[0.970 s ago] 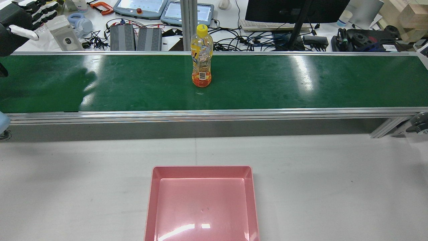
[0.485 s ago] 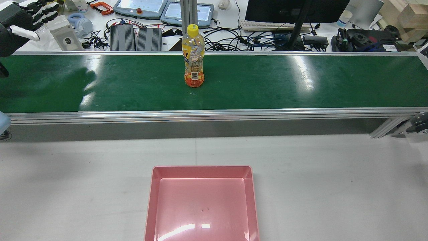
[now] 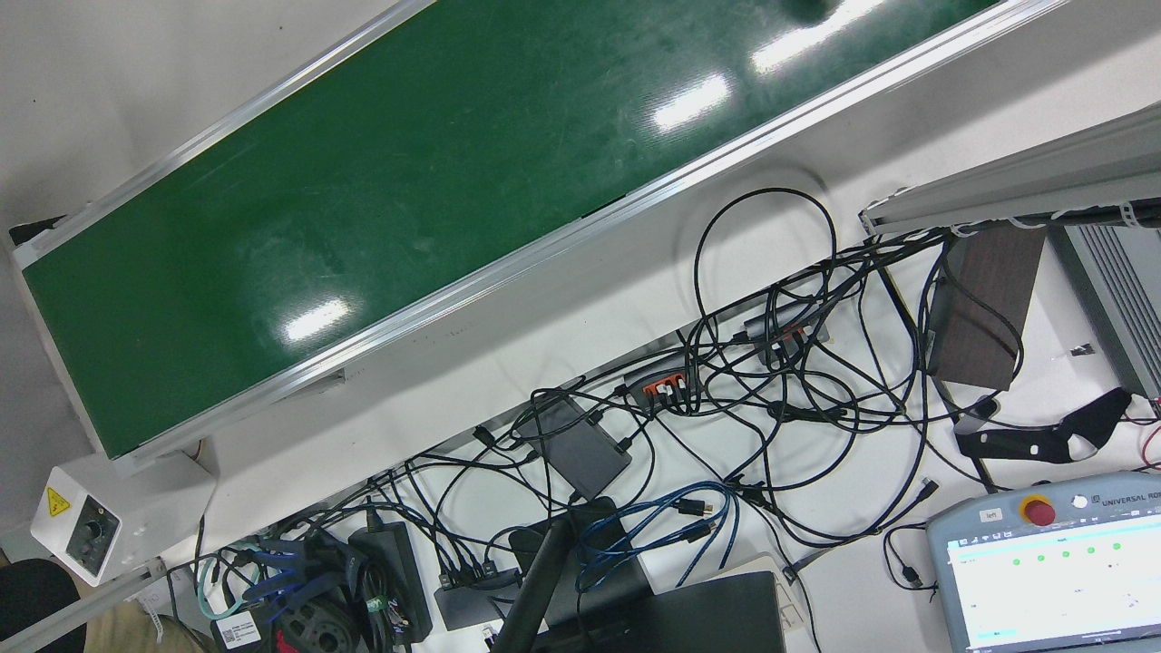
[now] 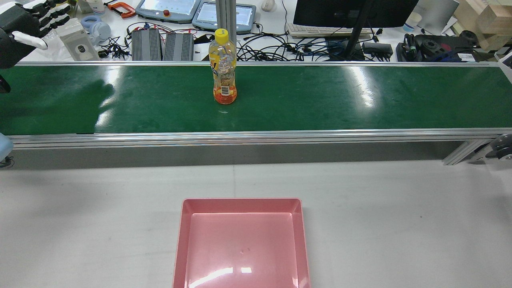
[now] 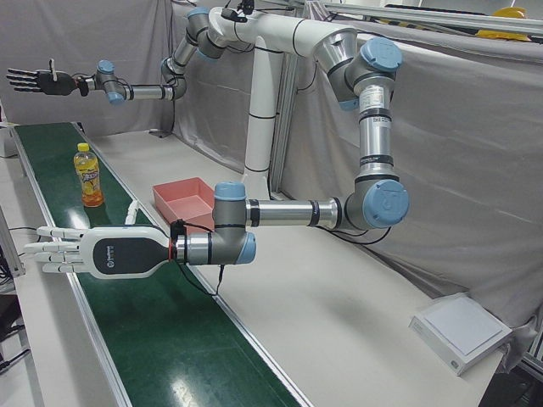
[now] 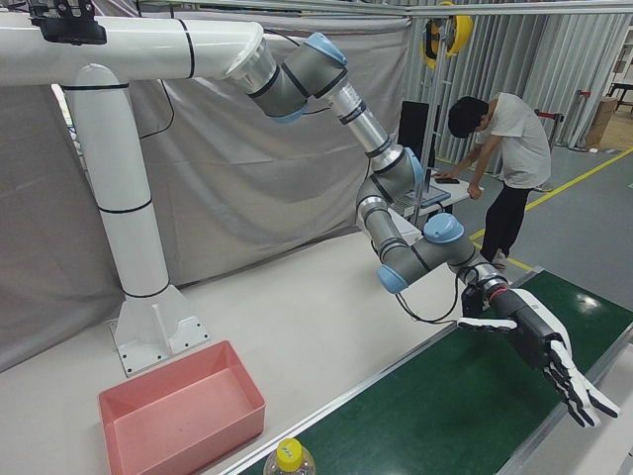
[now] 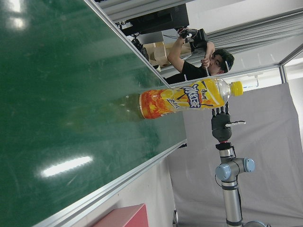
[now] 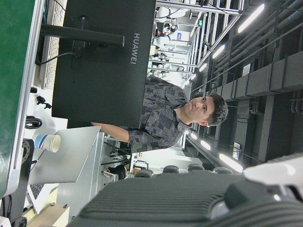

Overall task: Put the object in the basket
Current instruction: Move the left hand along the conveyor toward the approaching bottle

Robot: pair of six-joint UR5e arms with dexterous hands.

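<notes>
Bottle (image 4: 223, 70) upright on conveyor belt (image 4: 320, 100), left of frame centre; basket (image 4: 241, 244) on table (image 4: 400, 224), bottom centre; left hand (image 4: 24, 24) upper left corner.

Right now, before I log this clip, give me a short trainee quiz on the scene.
1. What does the bottle stand on?
2. True or false: the basket holds something.
3. The left hand is: A) open, B) shut on the bottle, C) inside the basket.

Key: 1. The belt, upright. 2. False, it is empty. 3. A.
</notes>
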